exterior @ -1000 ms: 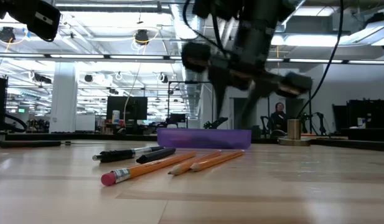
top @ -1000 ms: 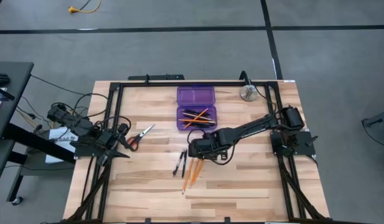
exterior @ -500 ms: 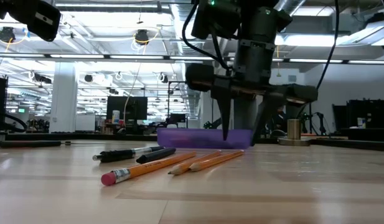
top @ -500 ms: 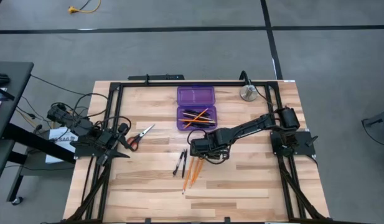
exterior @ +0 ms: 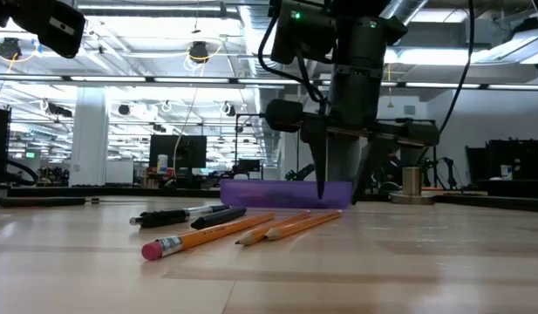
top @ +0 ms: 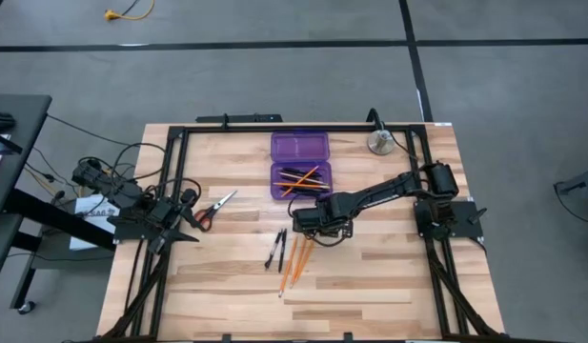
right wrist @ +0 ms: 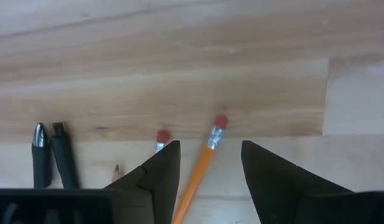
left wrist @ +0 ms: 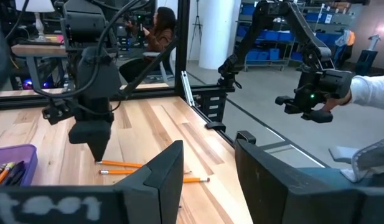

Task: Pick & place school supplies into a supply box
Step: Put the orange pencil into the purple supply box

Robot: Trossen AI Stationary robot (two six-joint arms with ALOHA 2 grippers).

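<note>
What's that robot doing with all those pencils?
It is tidying school supplies into the purple supply box, which already holds some pencils and pens. The right gripper hangs open, empty, just above the orange pencils on the table, with one pencil lined up between its fingers. Two black pens lie beside them, and the red-handled scissors wait near the left gripper, parked at the table's left side.

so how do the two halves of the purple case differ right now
The near half of the purple case holds orange pencils and black pens; the far half looks empty. The near half lies closer to the right hand and the loose pencils; the far half lies toward the table's far edge. Both are translucent purple, rectangular and lie open, joined.
</note>
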